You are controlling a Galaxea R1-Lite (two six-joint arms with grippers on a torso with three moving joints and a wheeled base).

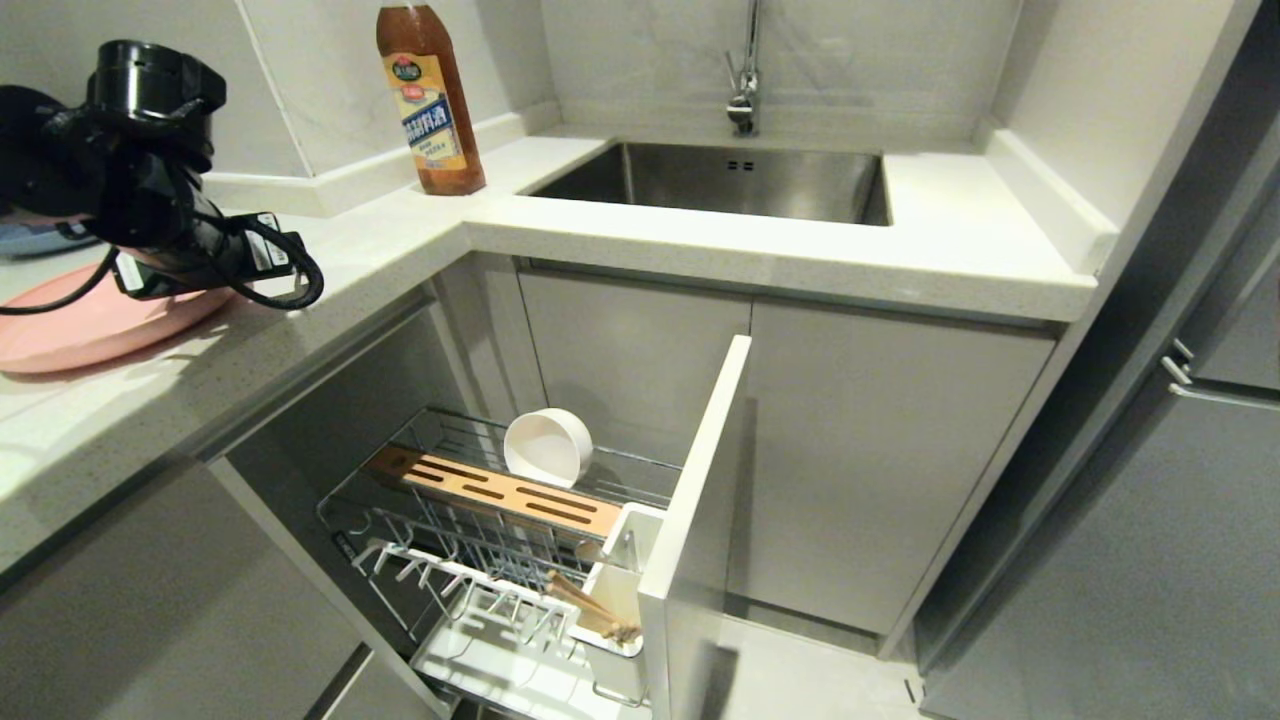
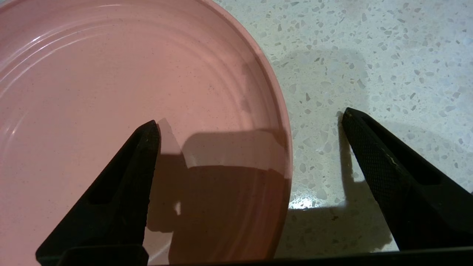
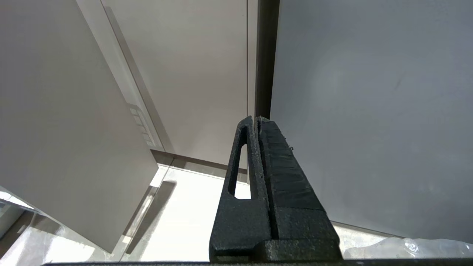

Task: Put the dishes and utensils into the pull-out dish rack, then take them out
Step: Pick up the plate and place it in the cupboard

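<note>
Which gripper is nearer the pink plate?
Left. The left gripper hangs open straddling the pink plate rim on the counter; the right gripper is shut, parked by the cabinet fronts.

The plate (image 2: 111, 111) is salmon pink with faint concentric rings. The counter (image 2: 369, 55) is off-white speckled with grey flecks. The bowl (image 1: 547, 447) is cream-white. The wooden block (image 1: 505, 490) is light tan with dark slots. The rack (image 1: 470, 560) is chrome wire over a white tray. The bottle (image 1: 430, 100) is amber-brown with a yellow and blue label. The sink (image 1: 720, 180) is dull steel grey. The left gripper (image 2: 251, 155) is matt black.
</note>
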